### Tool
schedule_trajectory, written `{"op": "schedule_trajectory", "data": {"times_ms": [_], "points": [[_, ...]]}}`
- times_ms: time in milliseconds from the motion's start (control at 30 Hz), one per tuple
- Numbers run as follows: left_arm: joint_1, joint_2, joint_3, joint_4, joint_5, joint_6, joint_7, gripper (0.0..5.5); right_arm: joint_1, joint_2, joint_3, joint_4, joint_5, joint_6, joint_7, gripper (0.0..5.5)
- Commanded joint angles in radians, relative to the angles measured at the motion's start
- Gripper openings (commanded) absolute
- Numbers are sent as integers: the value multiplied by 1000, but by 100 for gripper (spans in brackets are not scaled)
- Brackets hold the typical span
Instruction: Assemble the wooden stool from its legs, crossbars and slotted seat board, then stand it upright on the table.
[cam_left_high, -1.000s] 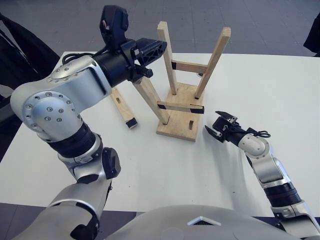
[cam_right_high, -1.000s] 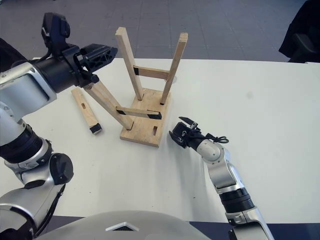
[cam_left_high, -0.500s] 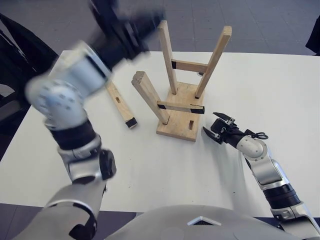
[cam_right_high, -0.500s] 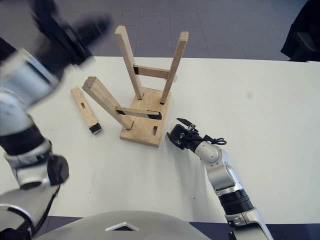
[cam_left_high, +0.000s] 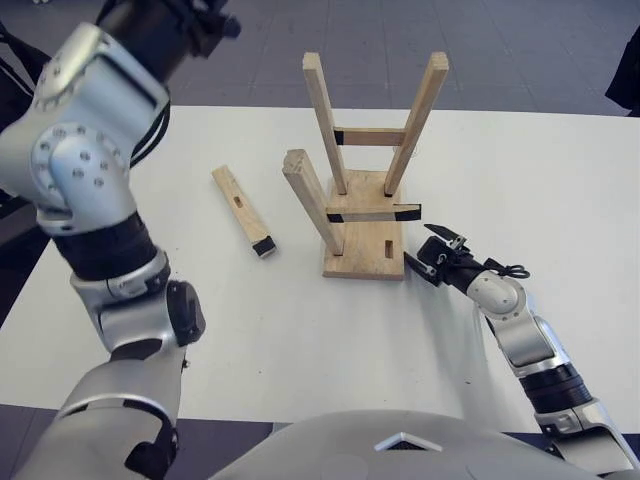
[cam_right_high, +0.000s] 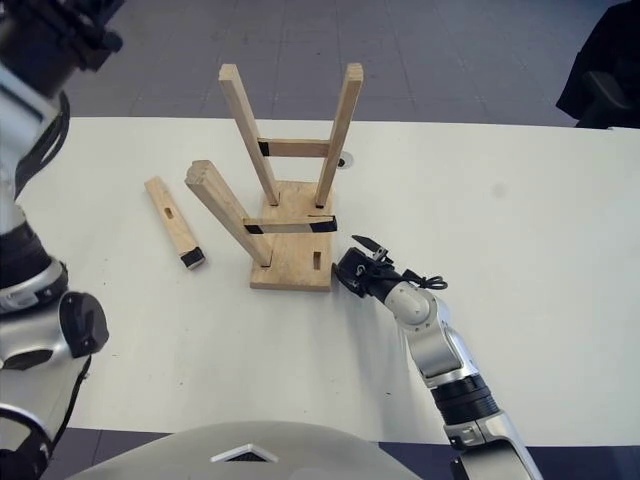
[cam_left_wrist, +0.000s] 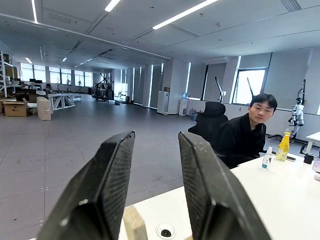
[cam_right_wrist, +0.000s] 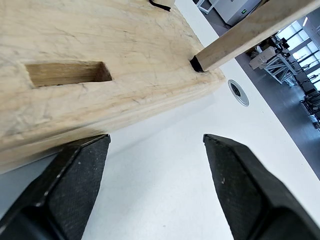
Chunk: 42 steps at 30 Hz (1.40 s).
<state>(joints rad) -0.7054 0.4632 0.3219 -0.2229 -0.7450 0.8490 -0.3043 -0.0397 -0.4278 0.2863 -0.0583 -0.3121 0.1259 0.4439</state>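
Observation:
The stool stands upside down on its slotted seat board (cam_left_high: 365, 262) in the middle of the white table (cam_left_high: 540, 170). Two legs (cam_left_high: 323, 118) stand upright with a crossbar (cam_left_high: 370, 135) between them. A third leg (cam_left_high: 310, 200) leans outward at the board's left, with a lower crossbar (cam_left_high: 368, 212) whose other end is free. A loose leg (cam_left_high: 243, 210) lies flat to the left. My right gripper (cam_left_high: 428, 252) is open, low on the table at the board's right edge (cam_right_wrist: 75, 40), beside an empty slot (cam_right_wrist: 65, 72). My left gripper (cam_left_wrist: 157, 137) is open and empty, raised high at the far left.
A round cable hole (cam_right_high: 343, 160) sits in the table behind the stool. Bare table surface spreads to the right (cam_right_high: 540, 230) and toward the front edge (cam_right_high: 250, 350). A dark chair (cam_right_high: 610, 70) stands past the far right corner.
My left gripper has let go of the leaning leg and swung up and away to the left. The stool has turned slightly squarer. My right gripper has edged closer to the seat board.

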Motion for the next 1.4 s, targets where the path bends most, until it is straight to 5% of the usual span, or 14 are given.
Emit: {"op": "schedule_trajectory", "data": {"times_ms": [33, 233, 567, 733, 1067, 1400], "points": [[270, 14, -3, -21, 62, 26, 25, 164, 1, -17, -11, -13, 0, 16, 10, 344], [519, -5, -63, 10, 250, 15, 134, 164, 4, -24, -9, -26, 3, 25, 22, 344], [580, -224, -153, -322, 315, 451, 402, 194, 21, -21, 2, -46, -8, 46, 26, 344], [600, -281, -168, -225, 397, 369, 434, 256, 6, -28, 3, -45, -5, 54, 40, 344], [562, -346, -135, 69, 460, 206, 416, 256, -7, -26, 6, -37, -6, 56, 51, 344], [677, -222, -1, 4, 441, 291, 354, 256, 6, -27, 0, -45, -8, 59, 43, 344]]}}
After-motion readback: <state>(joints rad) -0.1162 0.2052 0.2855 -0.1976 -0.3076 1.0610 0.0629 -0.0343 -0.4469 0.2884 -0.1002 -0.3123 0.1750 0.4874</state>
